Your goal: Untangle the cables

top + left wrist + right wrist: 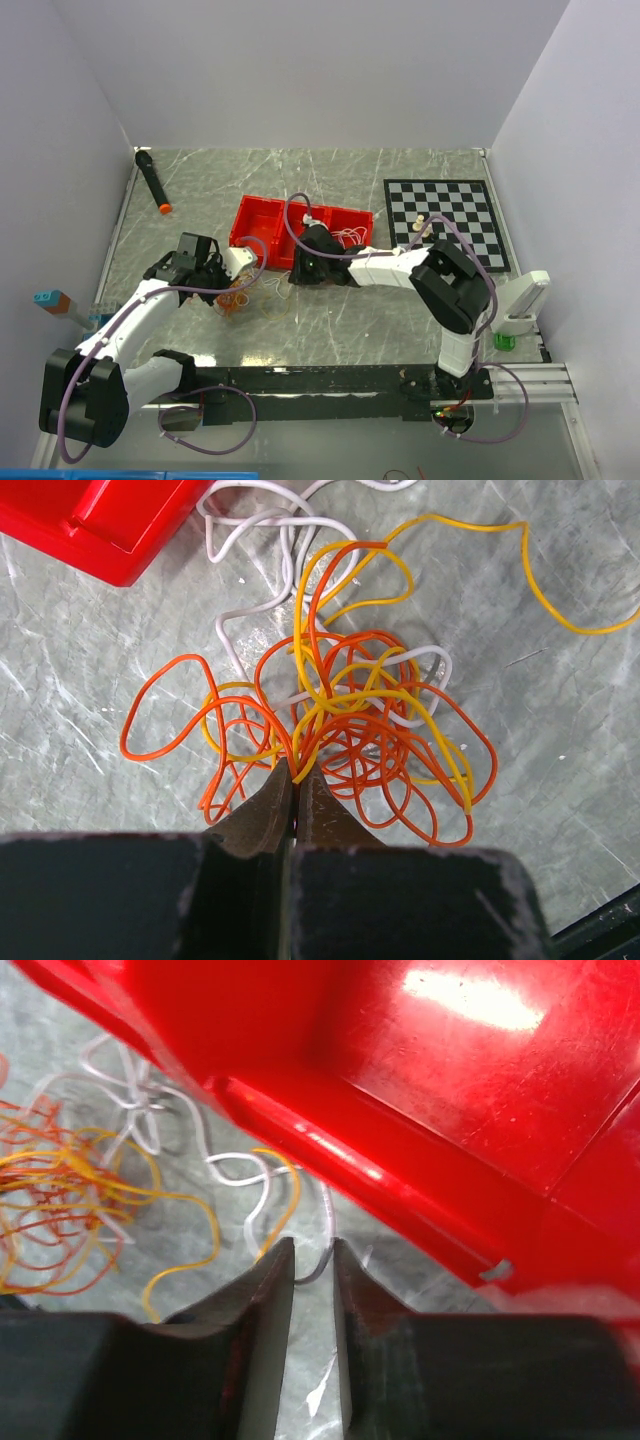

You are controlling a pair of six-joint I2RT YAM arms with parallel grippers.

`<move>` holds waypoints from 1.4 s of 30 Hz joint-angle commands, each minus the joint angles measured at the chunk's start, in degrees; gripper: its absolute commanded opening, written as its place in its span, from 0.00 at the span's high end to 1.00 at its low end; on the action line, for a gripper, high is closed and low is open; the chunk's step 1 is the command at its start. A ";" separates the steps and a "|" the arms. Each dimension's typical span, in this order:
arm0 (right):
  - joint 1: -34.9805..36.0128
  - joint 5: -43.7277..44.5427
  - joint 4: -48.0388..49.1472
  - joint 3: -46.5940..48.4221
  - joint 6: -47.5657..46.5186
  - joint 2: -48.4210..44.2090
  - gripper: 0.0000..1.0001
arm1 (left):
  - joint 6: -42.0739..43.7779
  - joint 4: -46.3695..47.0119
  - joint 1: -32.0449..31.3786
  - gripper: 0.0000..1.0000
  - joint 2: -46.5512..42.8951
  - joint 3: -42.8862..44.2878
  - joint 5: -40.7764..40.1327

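From above, most of the cables (242, 299) lie in one clump on the counter (400, 330), just in front of the tray (262, 222); some white cable lies in the tray.

Left wrist: the left fingers (293, 772) are pinched together on orange and yellow strands at the edge of the knot.

Right wrist: the right fingers (314, 1250) stand narrowly apart at a white strand and grip nothing.

The untangling is under way.
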 commanded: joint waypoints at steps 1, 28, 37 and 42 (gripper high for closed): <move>-0.32 0.80 -0.36 2.35 0.67 1.55 0.82 | 0.39 1.28 -0.22 0.99 0.16 -0.16 0.07; -0.32 32.16 -33.04 0.30 -14.87 -62.51 1.00 | -0.40 7.08 -0.22 0.99 5.25 -1.65 -5.99; -0.67 43.86 -35.34 17.62 -27.09 -66.21 1.00 | 0.04 8.67 -0.22 0.99 6.22 -4.11 -8.10; -0.67 45.71 -34.55 23.52 -30.70 -66.56 1.00 | 0.04 9.19 -0.22 0.99 7.01 -4.02 -8.28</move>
